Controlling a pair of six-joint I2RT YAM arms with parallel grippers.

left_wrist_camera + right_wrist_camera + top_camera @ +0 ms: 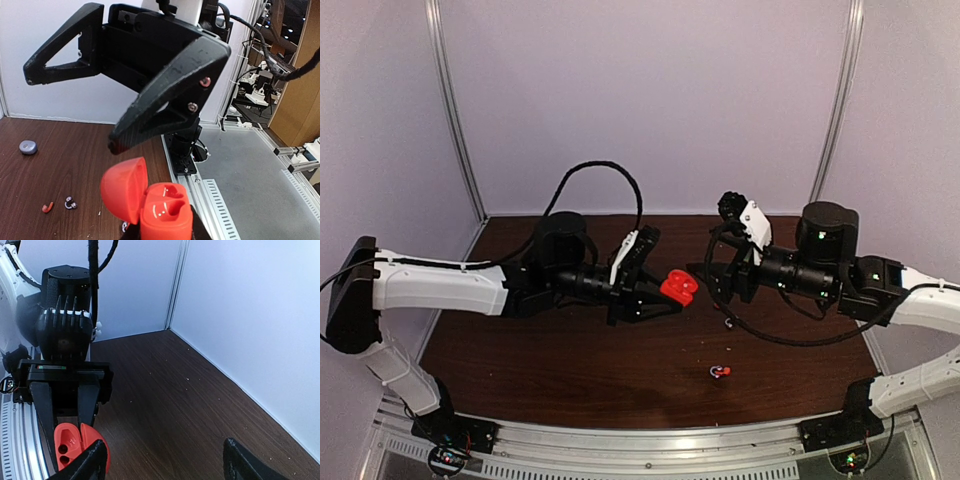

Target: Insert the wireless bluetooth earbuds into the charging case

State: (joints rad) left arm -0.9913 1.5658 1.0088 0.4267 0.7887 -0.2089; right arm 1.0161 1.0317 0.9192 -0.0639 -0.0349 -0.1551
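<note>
The red charging case (165,210) stands open between the fingers of my left gripper (165,233), lid (123,188) swung left, both sockets empty. From above, the case (678,287) hangs over mid-table at the left gripper's (665,295) tip. My right gripper (706,276) faces it, open and holding nothing; its black fingers (165,102) loom over the case. In the right wrist view the case (68,444) sits by the right gripper's (165,466) left finger. A red earbud (47,206) and a silvery earbud (70,203) lie together on the table (720,372).
A small grey round case (28,147) lies on the brown table (570,360) farther back. White walls close in the table at the back and sides (240,315). A metal rail (650,440) with the arm bases runs along the near edge.
</note>
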